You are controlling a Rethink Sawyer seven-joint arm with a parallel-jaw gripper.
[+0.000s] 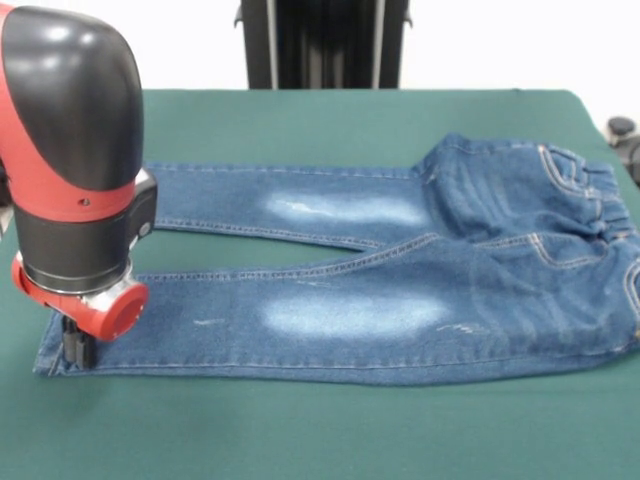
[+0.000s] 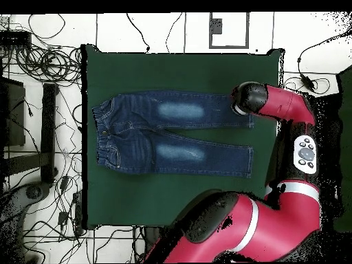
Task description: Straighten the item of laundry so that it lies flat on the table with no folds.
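Blue jeans [image 1: 400, 290] spread flat on green table [image 1: 300, 430]

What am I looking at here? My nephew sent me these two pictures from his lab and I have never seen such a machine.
The red and black thing is a robot arm that stands at the edge of a table covered in green cloth. One picture is taken from across the table, facing the robot; the other looks straight down from above, turned half round against the first.

On the table lies a small pair of blue jeans with pale patches on the thighs, spread out nearly flat, with some rumpling near the waist.

At the arm's tip is its gripper, a small black tool. It is down at the hem of one trouser leg. It is pinching the cloth. The overhead view shows only the arm's rounded end over that hem.
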